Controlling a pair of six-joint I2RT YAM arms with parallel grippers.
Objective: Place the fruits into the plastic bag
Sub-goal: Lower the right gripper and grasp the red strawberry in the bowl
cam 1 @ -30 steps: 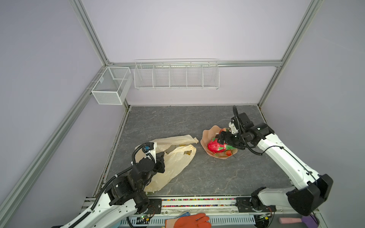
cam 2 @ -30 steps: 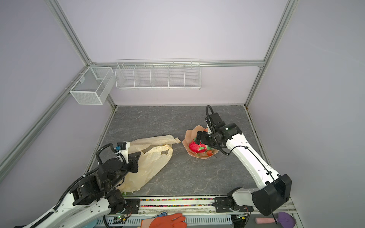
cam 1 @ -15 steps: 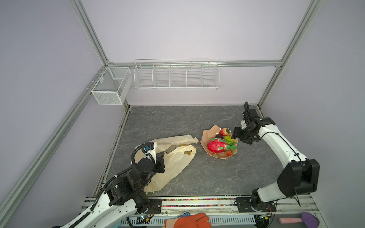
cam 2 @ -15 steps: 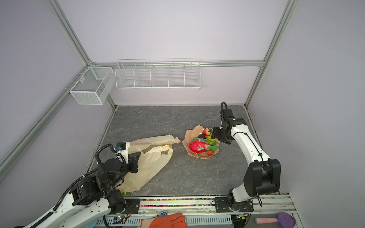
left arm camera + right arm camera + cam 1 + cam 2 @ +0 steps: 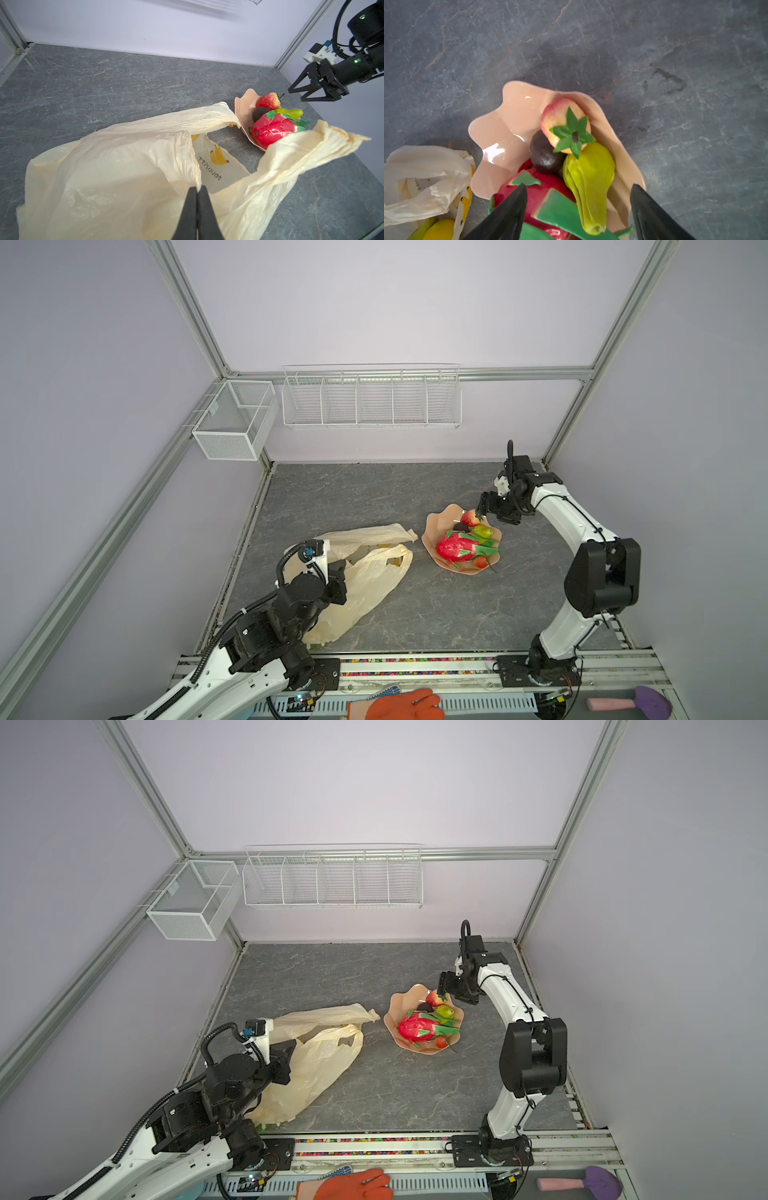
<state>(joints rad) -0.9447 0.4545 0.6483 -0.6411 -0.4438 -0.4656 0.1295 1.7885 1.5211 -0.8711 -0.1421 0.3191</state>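
**Inspector:** Nearest station first: the left gripper (image 5: 197, 190)?

**Assistant:** Fingers pressed together, clamped on a fold of the plastic bag (image 5: 124, 166) at its mouth. The bag lies crumpled on the grey table (image 5: 415, 614), front left, with its handles toward the plate.

**Inspector:** Contents?

**Assistant:** A yellow fruit (image 5: 440, 228) shows at the bag's edge. Inside or beside, I cannot tell.

**Inspector:** Further out?

**Assistant:** A peach plate (image 5: 441, 519) sits just beside the handles. On it the dragon fruit (image 5: 455, 547) is nearest, with a small red piece (image 5: 481, 562) beside it. Then come a green fruit (image 5: 589, 176) and a dark-brown piece (image 5: 544, 153), with the strawberry (image 5: 469, 517) at the far rim.

**Inspector:** And the right gripper (image 5: 296, 96)?

**Assistant:** Jaws spread wide, nothing between them. It hovers near the strawberry without touching it.
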